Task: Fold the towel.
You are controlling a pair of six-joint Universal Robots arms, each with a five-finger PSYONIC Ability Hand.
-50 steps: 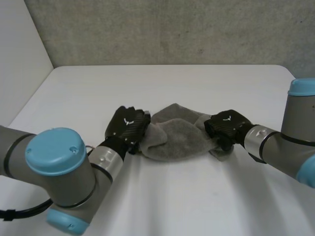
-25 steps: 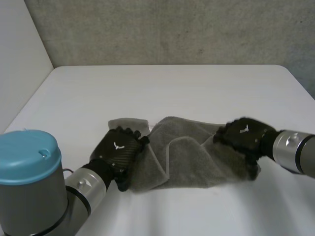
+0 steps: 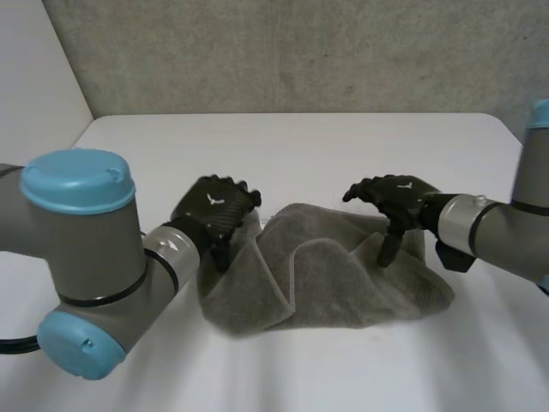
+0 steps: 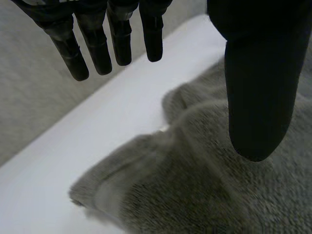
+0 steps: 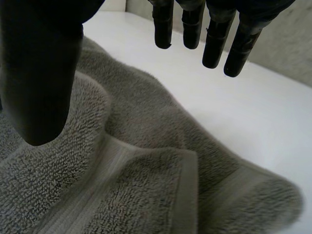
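The grey towel (image 3: 334,287) lies rumpled on the white table (image 3: 300,150) between the 2 hands, with a loose flap doubled over its middle. The left hand (image 3: 214,210) hovers at the towel edge nearest it, released: in its wrist view the fingers (image 4: 97,46) hang straight, nothing sits between them and the thumb, and the cloth lies under the palm. The right hand (image 3: 390,196) is likewise unclenched above the opposite side, its fingers (image 5: 214,41) straight beyond the hemmed border and its thumb pointing down at the pile. The risk, as I judge it, is that either hand closes on a bunched ridge rather than a true corner and catches 2 layers, so the fold comes out skewed. Uneven grips could also drag the towel sideways.
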